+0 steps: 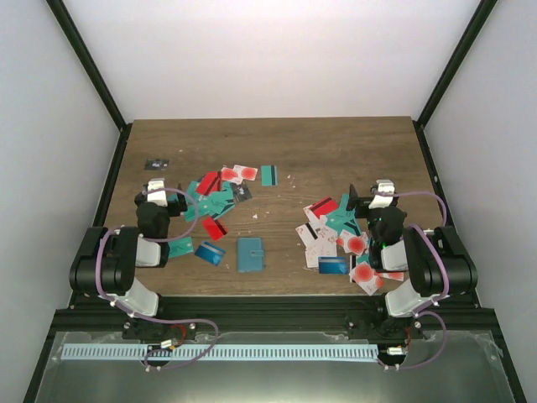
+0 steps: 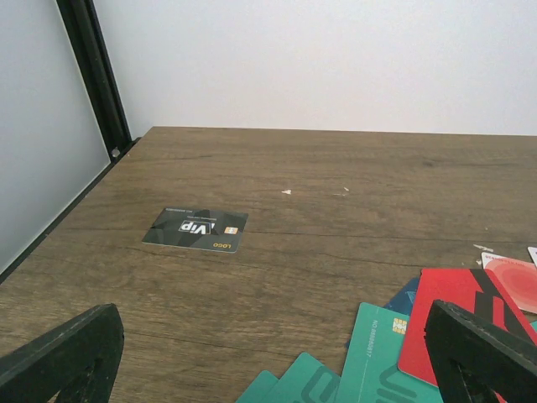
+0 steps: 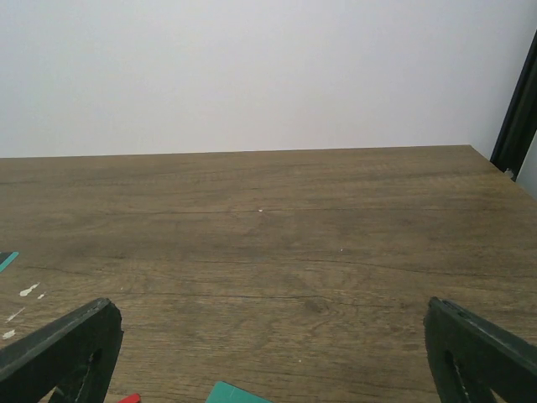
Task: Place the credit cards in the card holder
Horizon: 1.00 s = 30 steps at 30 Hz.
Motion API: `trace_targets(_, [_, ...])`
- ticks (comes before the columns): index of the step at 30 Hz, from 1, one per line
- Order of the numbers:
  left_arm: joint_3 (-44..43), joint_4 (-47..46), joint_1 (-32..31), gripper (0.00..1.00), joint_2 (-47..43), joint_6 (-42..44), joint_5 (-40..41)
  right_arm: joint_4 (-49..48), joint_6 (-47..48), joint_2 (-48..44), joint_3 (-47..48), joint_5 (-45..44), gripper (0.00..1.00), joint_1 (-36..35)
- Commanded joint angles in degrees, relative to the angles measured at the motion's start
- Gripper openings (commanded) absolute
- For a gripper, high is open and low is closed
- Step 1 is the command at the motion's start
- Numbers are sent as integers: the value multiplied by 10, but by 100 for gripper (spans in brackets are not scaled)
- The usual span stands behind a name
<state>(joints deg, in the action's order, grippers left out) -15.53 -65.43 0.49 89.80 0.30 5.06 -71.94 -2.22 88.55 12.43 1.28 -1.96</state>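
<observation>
The card holder is a closed teal-blue wallet lying flat near the front middle of the table. Credit cards lie in two loose heaps, one at left centre and one at the right. A black card lies alone at the far left. My left gripper is open and empty, low over the table beside the left heap, with teal and red cards by its right finger. My right gripper is open and empty at the far edge of the right heap.
A glossy blue card lies just left of the card holder. A teal card sits apart at the back of the left heap. Black frame posts stand at the table's corners, with white walls behind.
</observation>
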Motion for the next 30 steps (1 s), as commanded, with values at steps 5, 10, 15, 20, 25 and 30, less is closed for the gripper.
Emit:
trace_targets(5, [-6,-20,-2,100,-4,5,-2,-6,3,-2,10,0,100,6])
trace_targets(10, [-6,-20,-1,100,-4,5,-3,-5,3,-1,11,0,100,6])
trace_targets(15, [-8,-18,-1,100,-3,4,-2,-5,0,0,13,5,100,9])
trace_targets(20, [-12,47,-5,100,-72,13,-3,83,-4,-70,39,-26,100,4])
trace_targets(25, [-138,390,-10,100,-218,-17,54,354,-32,-182,165,-34,100,4])
trace_targets(30, [-326,736,-10,100,-271,-89,62,610,-174,-223,338,-28,100,4])
